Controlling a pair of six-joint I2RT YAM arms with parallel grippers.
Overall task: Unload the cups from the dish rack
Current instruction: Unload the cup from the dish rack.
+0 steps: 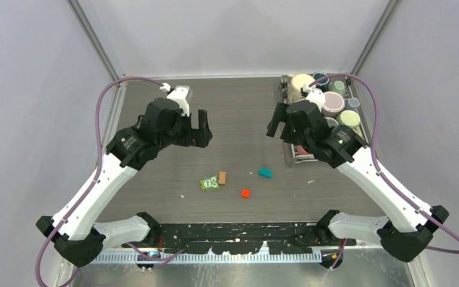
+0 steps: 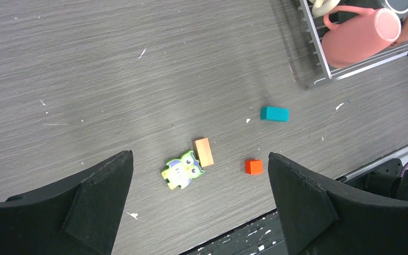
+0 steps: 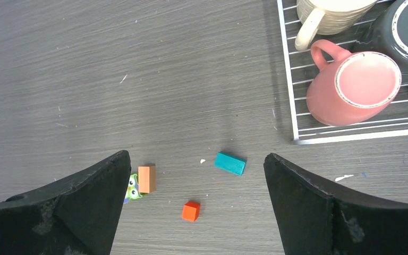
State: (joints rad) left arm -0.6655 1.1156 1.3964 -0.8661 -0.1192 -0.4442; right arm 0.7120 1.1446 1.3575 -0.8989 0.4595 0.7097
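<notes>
Cups (image 1: pixel 333 103) fill the dish rack (image 3: pixel 324 137) at the table's (image 1: pixel 239 107) far right, a pink mug (image 3: pixel 350 87) at its near corner. Left of the rack, the left gripper (image 2: pixel 199 156) and right gripper (image 3: pixel 196 156) hang wide open and empty over small toy blocks (image 1: pixel 265 173) scattered near that corner.

Grey wood-grain table (image 1: pixel 239 101) between plain pale walls (image 1: pixel 227 36)

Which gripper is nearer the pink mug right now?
Right. The right gripper hovers just left of the pink mug in the dish rack; the left gripper hangs farther left, over mid-table.
</notes>
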